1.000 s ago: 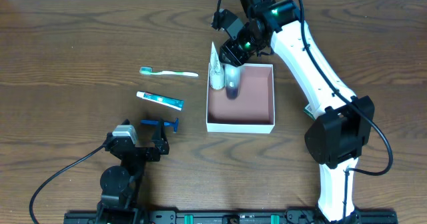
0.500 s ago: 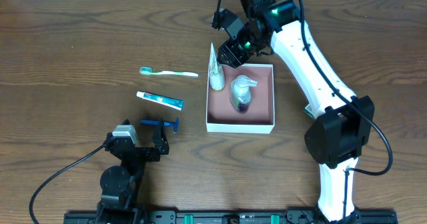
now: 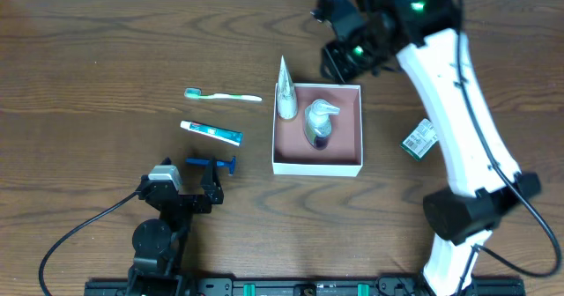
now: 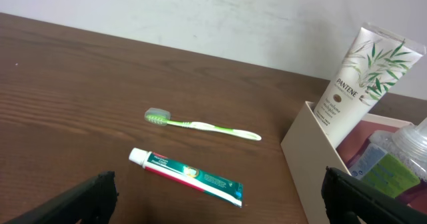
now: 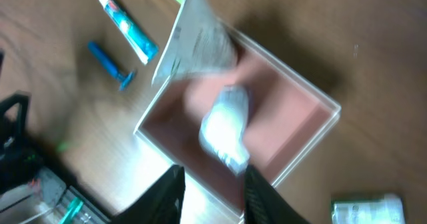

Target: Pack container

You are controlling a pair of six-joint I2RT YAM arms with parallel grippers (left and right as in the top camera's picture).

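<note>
The container (image 3: pixel 348 144) is a white-walled square box with a pink floor at mid-table. A clear pump bottle (image 3: pixel 319 124) lies inside it. A white Pantene tube (image 3: pixel 285 92) leans in its back left corner. My right gripper (image 3: pixel 348 54) is open and empty, raised above the container's back edge; its blurred wrist view looks down on the container (image 5: pixel 293 117), bottle (image 5: pixel 227 127) and tube (image 5: pixel 197 41). My left gripper (image 3: pixel 181 195) is open and empty near the front left. Its view shows the container wall (image 4: pixel 308 154) and the tube (image 4: pixel 353 84).
Left of the container lie a green toothbrush (image 3: pixel 223 95), a toothpaste tube (image 3: pixel 211 132) and a blue razor (image 3: pixel 211 163). A green-white packet (image 3: pixel 419 138) lies to its right. The toothbrush (image 4: pixel 200 124) and toothpaste (image 4: pixel 187 176) also show ahead of my left gripper.
My right gripper let go of the pump bottle, which now lies in the container. The gripper then rose and moved back and right. The left arm has not moved.
</note>
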